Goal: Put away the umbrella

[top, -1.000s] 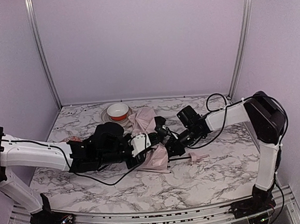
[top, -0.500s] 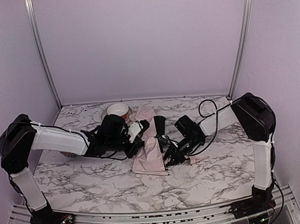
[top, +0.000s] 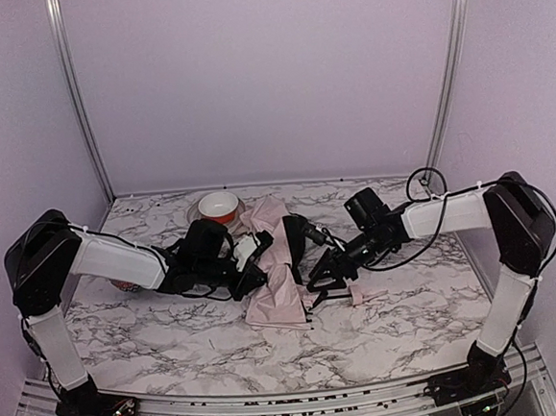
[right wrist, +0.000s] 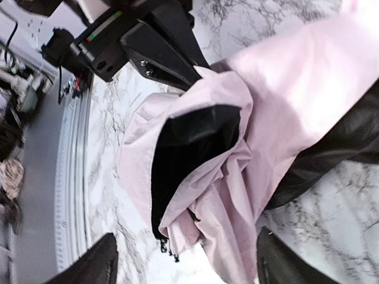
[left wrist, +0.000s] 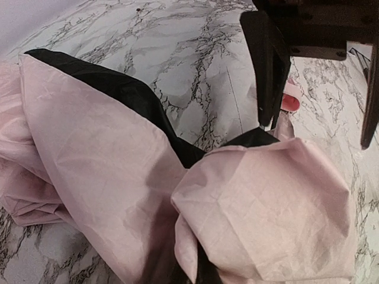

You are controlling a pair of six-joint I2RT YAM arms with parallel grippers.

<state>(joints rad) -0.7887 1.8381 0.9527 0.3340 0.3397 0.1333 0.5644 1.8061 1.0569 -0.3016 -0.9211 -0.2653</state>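
- The umbrella [top: 277, 290] is lying collapsed but loose on the marble table [top: 173, 341], about mid-table, between the two grippers.
- Its pink fabric [left wrist: 106, 171] is spreading in crumpled folds toward the near edge, and the black lining [top: 294, 234] is showing on the far side.
- The left gripper [top: 255, 250] is reaching in from the left and sitting against the umbrella's left side.
- In the left wrist view its fingers [left wrist: 266, 65] are closed. A bunched fold of fabric is pinched between the tips.
- The right gripper [top: 320, 278] is reaching in from the right, low over the table at the umbrella's right edge.
- In the right wrist view its two fingers are spreading wide and holding nothing. Pink folds and a dark pocket of lining are lying between and beyond them, and the left gripper is showing at the top of that view, its tip against the fabric.
- A thin black shaft [top: 331, 295] is lying on the table just near-right of the right gripper. The small pale pink piece at its right end looks like the handle [top: 360, 294], though the top view is too coarse to be sure.
- A white bowl [top: 219, 207] with a red band is sitting at the far side of the table, just beside the far corner of the fabric.
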